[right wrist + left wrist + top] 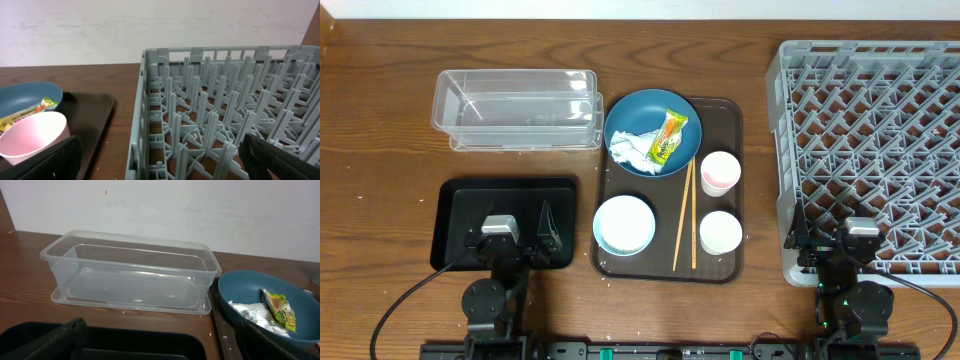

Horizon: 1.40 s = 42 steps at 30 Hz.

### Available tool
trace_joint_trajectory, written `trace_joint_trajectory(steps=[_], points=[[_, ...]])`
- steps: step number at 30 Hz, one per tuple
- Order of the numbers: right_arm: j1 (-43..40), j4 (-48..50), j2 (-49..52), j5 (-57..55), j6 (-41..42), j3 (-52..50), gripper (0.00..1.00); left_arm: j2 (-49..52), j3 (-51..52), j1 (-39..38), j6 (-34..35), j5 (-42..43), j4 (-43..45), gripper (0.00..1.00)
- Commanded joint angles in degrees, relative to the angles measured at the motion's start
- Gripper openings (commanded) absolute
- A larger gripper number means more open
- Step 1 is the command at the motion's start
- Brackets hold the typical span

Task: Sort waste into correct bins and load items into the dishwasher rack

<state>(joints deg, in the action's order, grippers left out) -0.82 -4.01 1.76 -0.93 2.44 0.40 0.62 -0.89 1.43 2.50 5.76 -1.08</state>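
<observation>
The dark blue plate point(640, 110) on the brown serving tray point(725, 110) holds crumpled tissue point(632, 148) and the snack wrapper point(669, 137). The light blue bowl point(624, 224), two white cups point(720, 172) point(720, 232) and the chopsticks point(686, 215) also lie on that tray. The clear tub point(515, 108) is at the back left and the black tray point(455, 200) is in front of it. The grey rack point(870, 150) fills the right side. My left gripper point(517, 235) point(155, 347) is open over the black tray. My right gripper point(830, 240) point(165, 165) is open over the rack's near left corner.
A few white rice grains point(210, 332) lie on the wood between the tub point(130, 272) and the plate point(245, 287). The left wrist view shows the tissue point(250, 311) and wrapper point(280, 311). The right wrist view shows a cup point(35, 137), the plate point(25, 95) and the rack point(225, 100).
</observation>
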Motion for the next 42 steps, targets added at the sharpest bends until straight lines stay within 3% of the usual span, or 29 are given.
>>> trace_joint_trajectory(steps=[1,42], points=[[0.5,-0.1,-0.2,-0.5,0.1,-0.1,0.99,-0.3,0.7,0.2,-1.0,0.8,-2.4,0.97],[0.5,-0.1,-0.2,-0.5,0.1,-0.1,0.99,1.9,0.7,0.2,-1.0,0.8,-2.3,0.97]])
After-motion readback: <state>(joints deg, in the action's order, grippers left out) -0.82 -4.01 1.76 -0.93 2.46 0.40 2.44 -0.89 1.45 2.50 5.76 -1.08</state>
